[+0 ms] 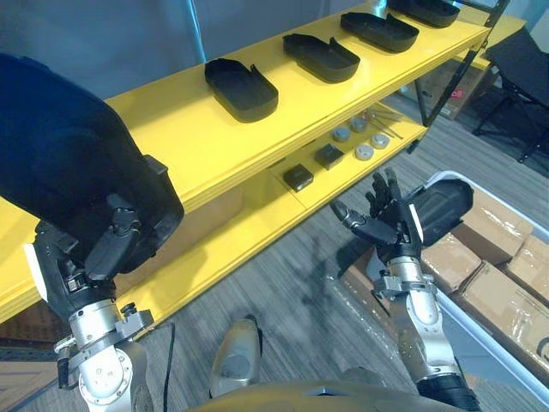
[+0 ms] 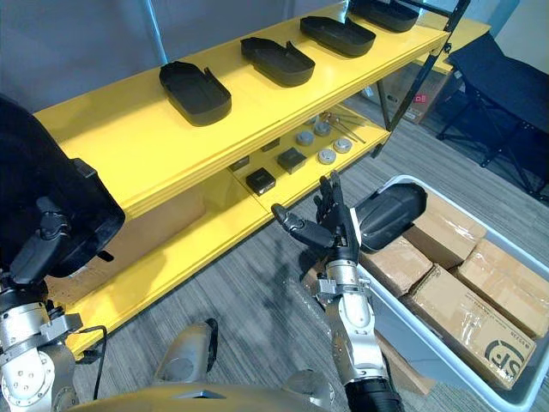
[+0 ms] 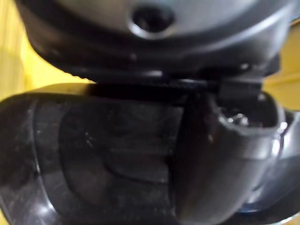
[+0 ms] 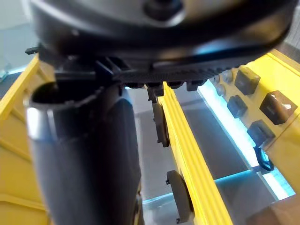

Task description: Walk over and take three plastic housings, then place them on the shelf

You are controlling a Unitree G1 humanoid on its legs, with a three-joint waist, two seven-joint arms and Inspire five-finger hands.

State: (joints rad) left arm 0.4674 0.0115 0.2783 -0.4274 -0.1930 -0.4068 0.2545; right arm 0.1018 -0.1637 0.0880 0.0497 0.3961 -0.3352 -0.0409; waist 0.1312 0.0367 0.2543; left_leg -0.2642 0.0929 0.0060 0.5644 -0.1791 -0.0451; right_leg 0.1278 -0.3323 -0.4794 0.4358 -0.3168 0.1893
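left hand [image 1: 103, 249] nearest, fingers clenched round the edge of a big, glossy black housing [image 1: 60, 146]. right hand [image 1: 390, 219] lifted, fingers straight and released; a second housing [image 1: 442, 206] sits just behind it on the grey bin [image 1: 515, 212] rim. beyond, more housings [image 1: 241, 87] lie along the yellow shelf [image 1: 171, 129].

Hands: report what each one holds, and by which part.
The left hand grips a black plastic housing by its lower edge, fingers curled over the rim. The right hand is open and holds nothing.
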